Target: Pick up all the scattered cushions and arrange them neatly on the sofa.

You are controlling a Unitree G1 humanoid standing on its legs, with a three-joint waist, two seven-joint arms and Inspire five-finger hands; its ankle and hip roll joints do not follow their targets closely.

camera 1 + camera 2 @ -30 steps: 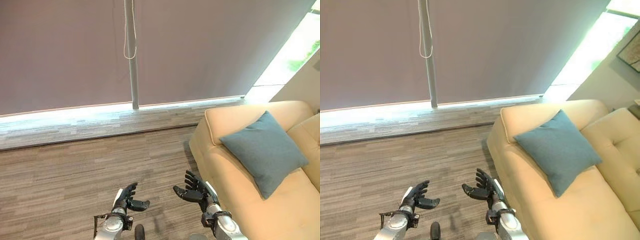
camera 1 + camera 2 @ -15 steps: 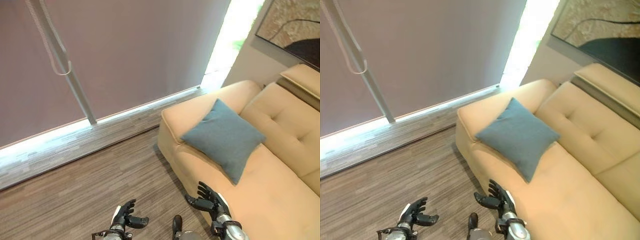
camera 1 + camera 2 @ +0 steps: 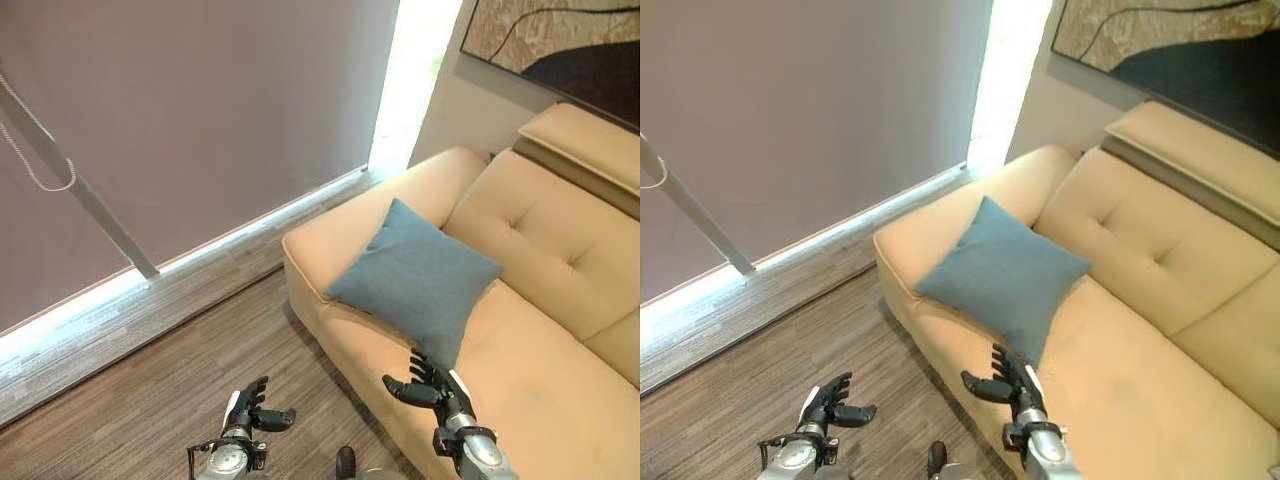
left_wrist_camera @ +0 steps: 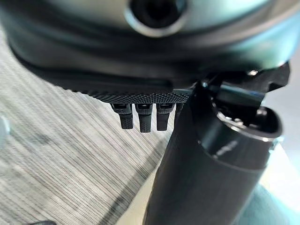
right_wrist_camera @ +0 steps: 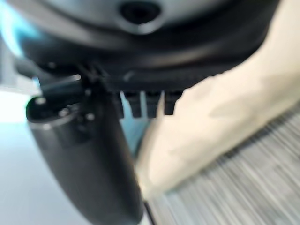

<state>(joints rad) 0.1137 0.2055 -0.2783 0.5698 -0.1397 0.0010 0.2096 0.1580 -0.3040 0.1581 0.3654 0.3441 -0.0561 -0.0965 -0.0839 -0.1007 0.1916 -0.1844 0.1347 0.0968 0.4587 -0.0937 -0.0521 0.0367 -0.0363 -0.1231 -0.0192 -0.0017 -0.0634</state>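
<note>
Blue cushion point(image 3: 418, 280) on cream sofa point(image 3: 560, 330), framed picture point(image 3: 560, 45) above

Sofa point(image 3: 560, 250) cut off by the right and bottom edges. Wall picture point(image 3: 1160, 45) cut by the top edge. Lower corner of the blue cushion point(image 3: 420, 280) hidden behind the right hand point(image 3: 432, 385). Blurred cream sofa edge point(image 5: 220, 112) in the right wrist view.

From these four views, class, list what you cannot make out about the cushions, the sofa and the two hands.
- Sofa: cut off by the right and bottom edges of both eye views, so any further cushions there are hidden.
- Cushion: its lowest corner sits behind the right hand; whether they touch is unclear.
- Floor: cut off at the bottom.
- Left hand: fingertips can be made out in its wrist view.
</note>
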